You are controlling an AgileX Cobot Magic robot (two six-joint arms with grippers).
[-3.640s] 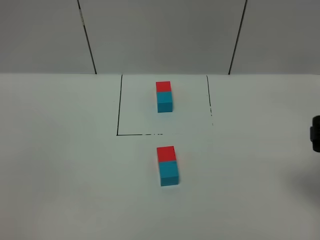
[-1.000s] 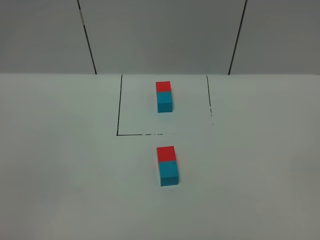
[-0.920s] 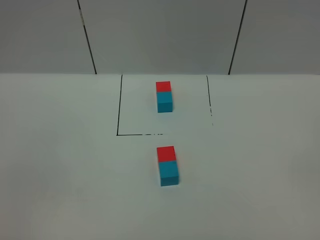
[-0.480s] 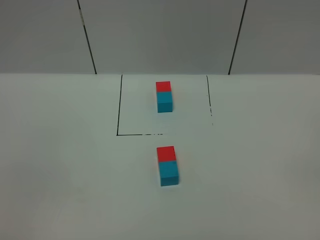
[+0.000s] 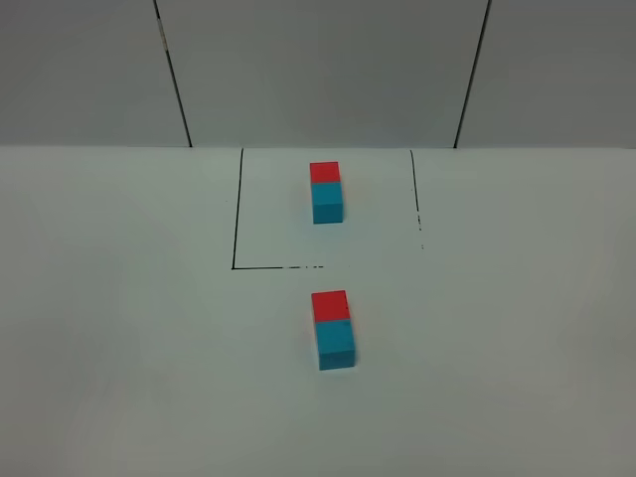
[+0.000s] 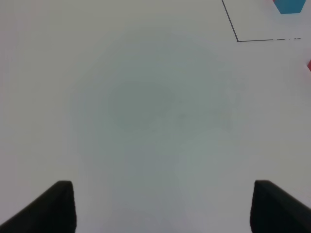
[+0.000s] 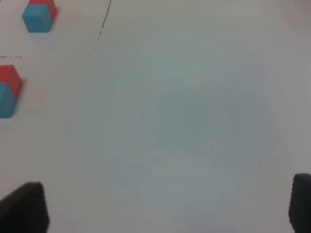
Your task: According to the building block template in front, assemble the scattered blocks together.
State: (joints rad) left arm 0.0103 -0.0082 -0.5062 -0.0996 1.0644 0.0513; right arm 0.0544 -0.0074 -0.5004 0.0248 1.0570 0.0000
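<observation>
The building block template is a red cube behind a cyan cube, inside thin black lines at the table's back. It also shows in the right wrist view. The scattered red block and cyan block sit joined, red behind cyan, in front of the frame; they also show in the right wrist view. My left gripper is open over bare table, far left of the blocks. My right gripper is open over bare table, far right of them. Neither arm shows in the exterior high view.
The white table ends at a grey wall with two dark seams. A sliver of the red block and the template's cyan cube show at the left wrist view's border.
A dark piece of the right arm at the right border 3.6 s ago is gone. The blocks have not moved.
</observation>
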